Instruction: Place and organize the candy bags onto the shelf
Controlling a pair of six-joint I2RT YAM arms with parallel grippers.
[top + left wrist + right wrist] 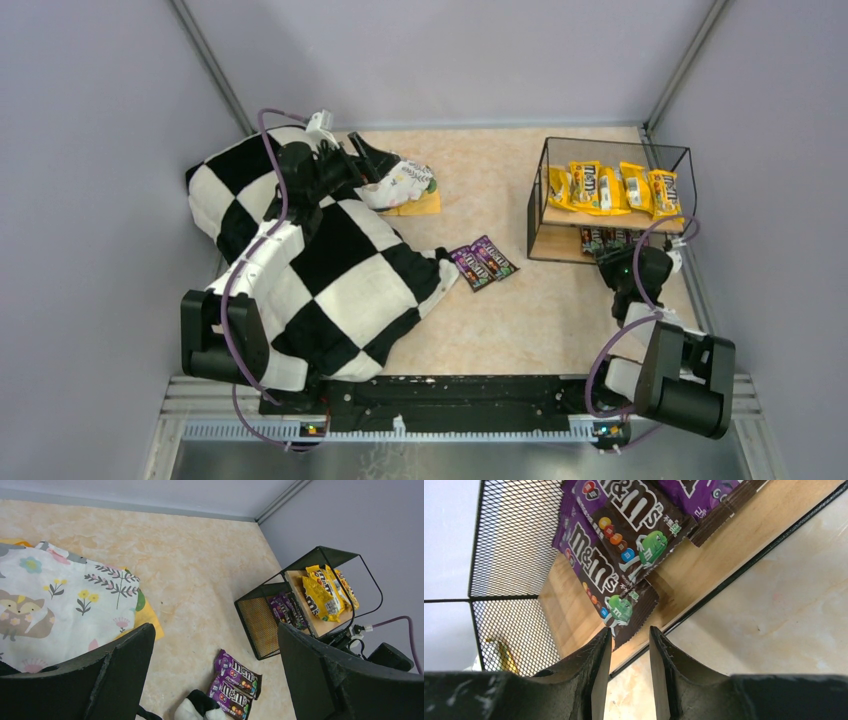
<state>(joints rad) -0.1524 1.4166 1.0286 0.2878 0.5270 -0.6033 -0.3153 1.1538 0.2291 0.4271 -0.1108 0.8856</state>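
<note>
Around the workspace stand pale lavender walls point(90, 150), meeting at a grey corner strip behind a beige marbled table point(490, 170). Over the table's left side lies a big black-and-white checkered cloth point(340, 270), rumpled and reaching the near edge, with the left arm above it. At the right rear stands the shelf point(257, 622), a black wire box with mesh sides and two wooden boards. On its upper board the yellow bags point(612, 188) lie in a row, side by side and partly overlapping. On the lower board the brown-purple bags point(629, 515) lie flat and overlapping, with one corner reaching the board's front edge. Near the far end of the checkered cloth sits a white patterned cloth point(55, 600) printed with flowers and foxes, and a flat yellow-orange piece point(420, 205) pokes out from under its right side. Between the checkered cloth and the shelf, two loose bags point(483, 262) of the brown-purple kind lie touching on the bare table, one edge just beside the cloth. The left gripper point(215, 630) hangs over the patterned cloth with its jaws wide apart and empty. The right gripper point(630, 632) sits at the front of the lower board, its jaws parted by a slim gap with nothing between them, tips just beside the nearest bag's corner.
</note>
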